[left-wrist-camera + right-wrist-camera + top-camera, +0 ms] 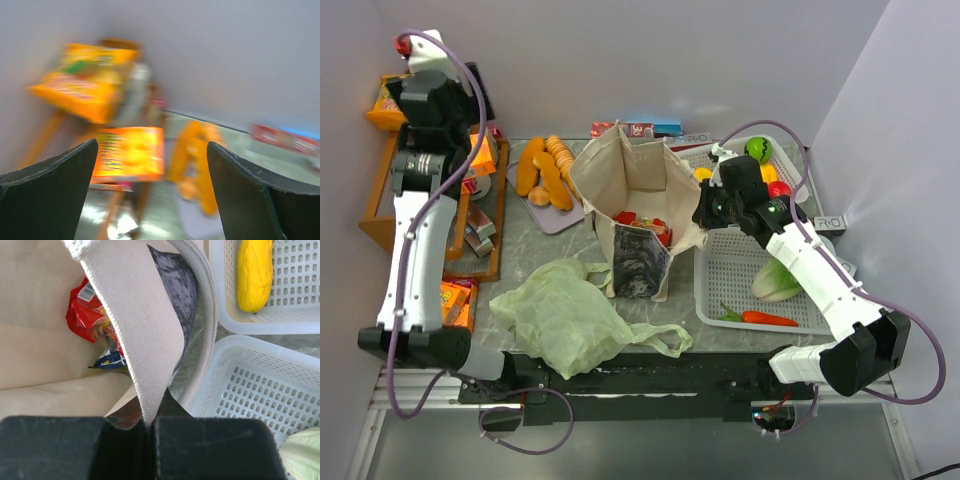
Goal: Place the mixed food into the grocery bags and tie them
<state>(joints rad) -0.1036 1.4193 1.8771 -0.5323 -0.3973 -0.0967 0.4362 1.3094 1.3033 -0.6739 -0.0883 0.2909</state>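
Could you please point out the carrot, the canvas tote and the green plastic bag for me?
carrot [769,319]: top view, middle of its orange body.
canvas tote [640,166]: top view, inner back wall.
green plastic bag [560,315]: top view, crumpled middle.

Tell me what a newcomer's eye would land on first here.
The beige canvas tote standing open mid-table, red snack packets inside, its side rim pinched in the right fingers. Nearer the arms, to its left, the crumpled pale-green plastic bag. Far left, the left fingers gape wide by the orange boxes.
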